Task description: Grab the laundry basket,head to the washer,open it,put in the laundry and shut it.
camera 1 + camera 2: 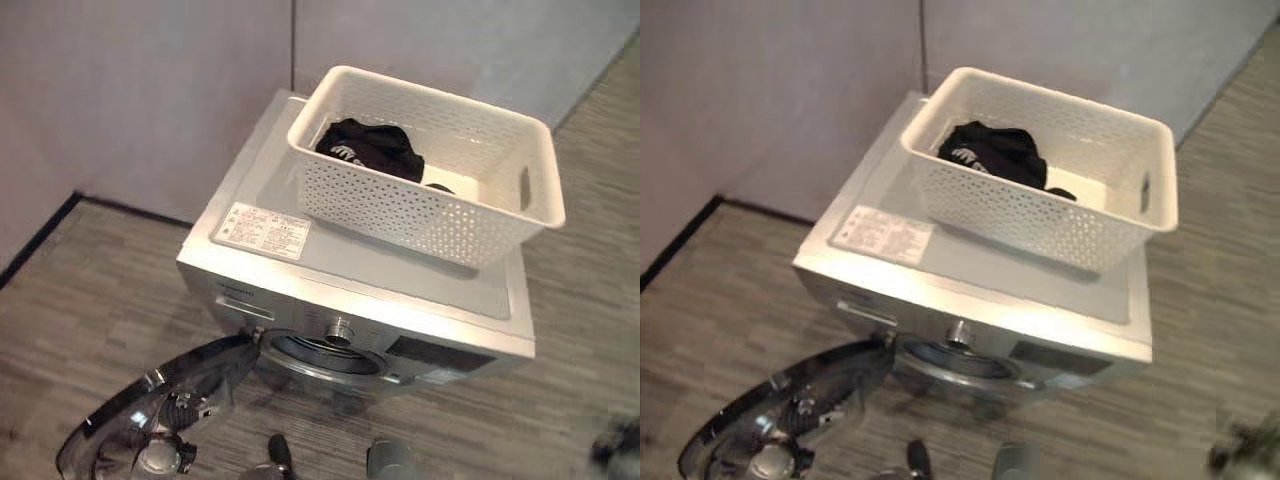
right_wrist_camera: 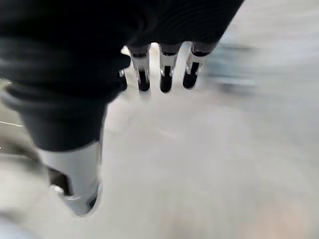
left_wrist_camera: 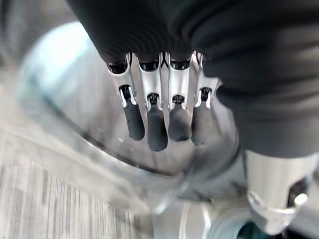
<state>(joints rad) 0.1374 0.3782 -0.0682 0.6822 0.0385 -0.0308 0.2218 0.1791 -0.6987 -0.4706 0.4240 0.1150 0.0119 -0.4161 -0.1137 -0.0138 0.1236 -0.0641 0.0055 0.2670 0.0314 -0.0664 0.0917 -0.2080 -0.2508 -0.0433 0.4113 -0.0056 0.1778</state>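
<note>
Washer (image 1: 300, 290) door (image 1: 150, 415) swung open beneath left hand (image 3: 159, 119), fingers straight, empty. Basket (image 1: 430, 210) with dark laundry (image 1: 370, 148) parked atop washer, freeing hands. Right hand (image 2: 164, 74) fingers relaxed, empty.

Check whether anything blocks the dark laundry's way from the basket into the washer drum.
Nothing visible does. The dark laundry lies in the basket on top of the washer; the door hangs swung open, leaving the drum opening clear.
</note>
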